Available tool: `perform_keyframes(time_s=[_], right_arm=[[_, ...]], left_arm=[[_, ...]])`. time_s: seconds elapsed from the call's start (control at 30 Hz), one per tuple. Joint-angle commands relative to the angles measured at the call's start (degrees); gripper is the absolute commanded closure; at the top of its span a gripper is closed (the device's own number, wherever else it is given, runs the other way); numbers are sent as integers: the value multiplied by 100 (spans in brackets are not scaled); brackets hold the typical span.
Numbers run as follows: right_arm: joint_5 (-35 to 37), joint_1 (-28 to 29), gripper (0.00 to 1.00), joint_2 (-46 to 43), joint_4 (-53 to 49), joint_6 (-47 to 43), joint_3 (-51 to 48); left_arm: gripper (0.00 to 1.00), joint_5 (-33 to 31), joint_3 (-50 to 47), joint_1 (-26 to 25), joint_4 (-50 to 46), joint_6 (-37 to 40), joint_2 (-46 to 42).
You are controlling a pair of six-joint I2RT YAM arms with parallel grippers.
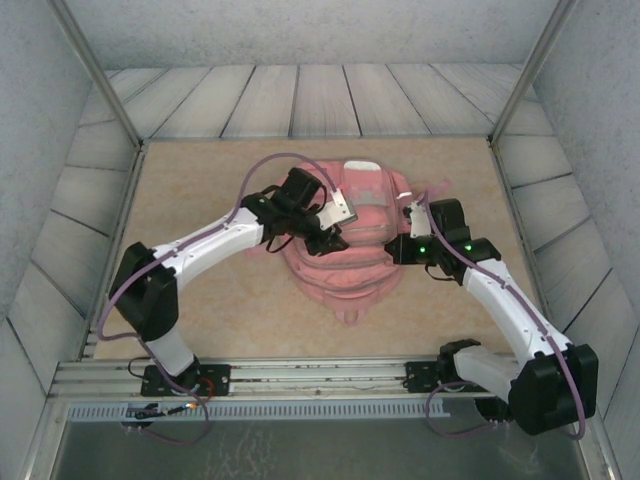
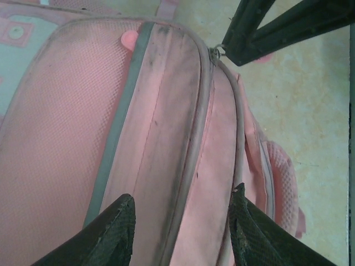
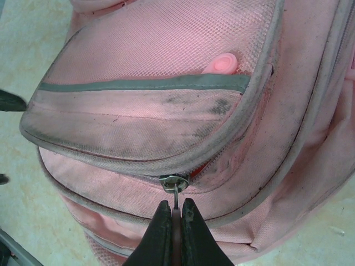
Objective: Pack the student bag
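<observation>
The table (image 1: 200,310) leaves open room on every side of the pink backpack (image 1: 345,250), which lies flat at its middle, well apart from the side walls. The step in hand looks like working a zip: the left gripper (image 2: 183,197) hovers just over the front pocket with its jaws partly apart and holding nothing, while the right gripper (image 3: 175,206) is pinched tight on the zip pull (image 3: 175,183) at the pocket's curved edge. The next move likely calls for a steady pull along that seam, the left fingers steadying the fabric; which way closes it I cannot tell.
</observation>
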Motion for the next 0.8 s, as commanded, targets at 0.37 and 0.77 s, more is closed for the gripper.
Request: perform_keyframes(time_s=[0.37,0.77], right_arm=[[-206,274,100,-114,-86,14,275],[47,355,100,-206,-187,-17,367]], left_arm=[[57,747,1011,-366,-17,226,1068],[79,704,1216,-383,107,131,1361]])
